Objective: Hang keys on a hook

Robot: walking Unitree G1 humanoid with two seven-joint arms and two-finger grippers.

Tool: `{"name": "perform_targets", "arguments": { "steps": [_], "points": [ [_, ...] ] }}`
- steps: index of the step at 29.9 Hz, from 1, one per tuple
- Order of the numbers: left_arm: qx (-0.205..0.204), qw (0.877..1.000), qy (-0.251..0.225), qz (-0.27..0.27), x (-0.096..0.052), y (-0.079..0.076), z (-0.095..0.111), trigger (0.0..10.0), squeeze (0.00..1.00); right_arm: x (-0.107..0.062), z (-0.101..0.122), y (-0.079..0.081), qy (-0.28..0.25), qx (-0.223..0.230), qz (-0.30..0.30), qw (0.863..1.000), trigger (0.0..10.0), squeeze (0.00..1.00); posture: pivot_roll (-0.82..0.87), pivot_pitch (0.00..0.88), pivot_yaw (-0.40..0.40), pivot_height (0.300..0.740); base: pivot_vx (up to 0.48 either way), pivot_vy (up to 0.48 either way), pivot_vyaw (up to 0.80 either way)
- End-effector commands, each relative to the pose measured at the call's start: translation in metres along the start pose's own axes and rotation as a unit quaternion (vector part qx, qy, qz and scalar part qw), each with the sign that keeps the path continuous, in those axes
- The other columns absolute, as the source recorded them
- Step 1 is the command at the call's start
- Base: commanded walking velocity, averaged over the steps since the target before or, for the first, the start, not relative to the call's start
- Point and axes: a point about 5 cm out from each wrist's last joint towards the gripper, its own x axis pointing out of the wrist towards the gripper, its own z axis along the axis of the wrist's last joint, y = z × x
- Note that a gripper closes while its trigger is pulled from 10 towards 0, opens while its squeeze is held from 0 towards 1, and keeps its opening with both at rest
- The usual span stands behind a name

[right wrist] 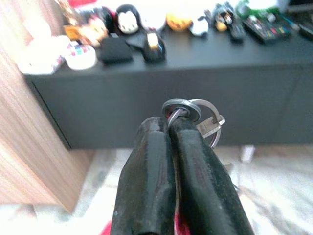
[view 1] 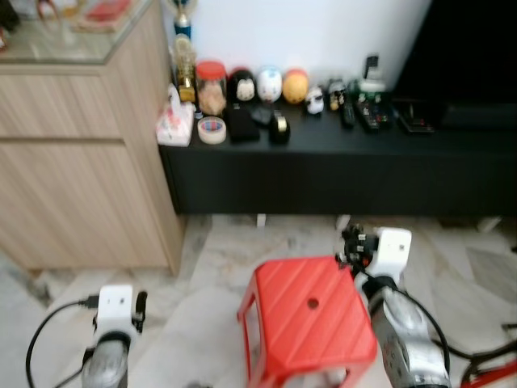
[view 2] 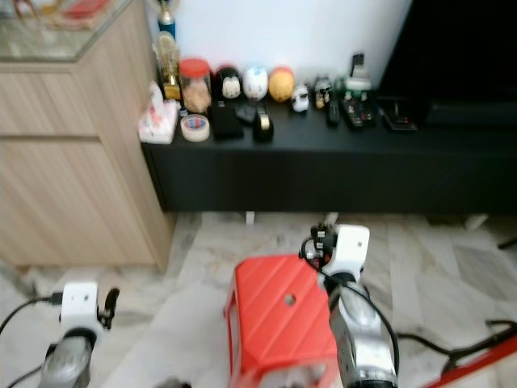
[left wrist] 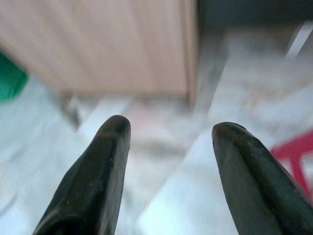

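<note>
My right gripper (right wrist: 168,128) is shut on a bunch of keys (right wrist: 198,120); silver key rings and a key blade stick out past the fingertips. In the eye views that gripper (view 1: 353,245) is raised over the far right corner of a red plastic stool (view 1: 307,319), facing a low black cabinet (view 1: 339,182). My left gripper (left wrist: 168,134) is open with nothing between its fingers, low over the marble floor at my left (view 1: 137,311). I see no hook.
A wooden cabinet (view 1: 81,162) with a glass top stands at the left. The black cabinet's top carries tape rolls (view 1: 212,129), jars, figurines (view 1: 269,83) and remotes (view 1: 367,113). A dark TV (view 1: 468,56) stands at the right. Cables (view 1: 477,356) lie on the floor at my right.
</note>
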Motion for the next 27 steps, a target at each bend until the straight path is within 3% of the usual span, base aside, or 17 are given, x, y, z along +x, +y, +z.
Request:
{"name": "perform_targets", "arguments": {
  "steps": [1,5,7,12,27],
  "points": [
    [-0.004,0.998,0.057,-0.006,-0.009,-0.001,-0.026,10.0,0.00,-0.001,0.006,-0.005,-0.019,-0.009,-0.013,1.000,10.0,0.00,0.10,0.000,-0.090,0.729,0.000,0.000,0.00],
    [-0.015,0.995,0.099,-0.002,-0.017,0.001,-0.044,10.0,0.00,-0.001,0.006,-0.005,-0.019,-0.014,-0.012,1.000,10.0,0.00,0.11,0.000,-0.091,0.729,0.000,0.000,0.00],
    [-0.040,0.989,0.140,0.008,-0.027,-0.003,-0.063,10.0,0.00,0.003,0.010,-0.008,-0.026,0.001,-0.034,0.999,10.0,0.00,0.11,0.000,-0.091,0.729,0.000,0.000,0.00],
    [-0.028,0.981,0.190,-0.002,-0.038,-0.012,-0.081,10.0,0.00,0.005,0.009,-0.006,-0.023,0.005,-0.046,0.999,10.0,0.00,0.11,0.000,-0.084,0.729,0.000,0.000,0.00],
    [-0.013,0.976,0.215,-0.027,-0.045,-0.012,-0.090,10.0,0.00,0.002,-0.003,-0.002,-0.008,0.001,-0.055,0.998,10.0,0.00,0.11,0.000,-0.059,0.729,0.000,0.000,0.00]
  ]
}}
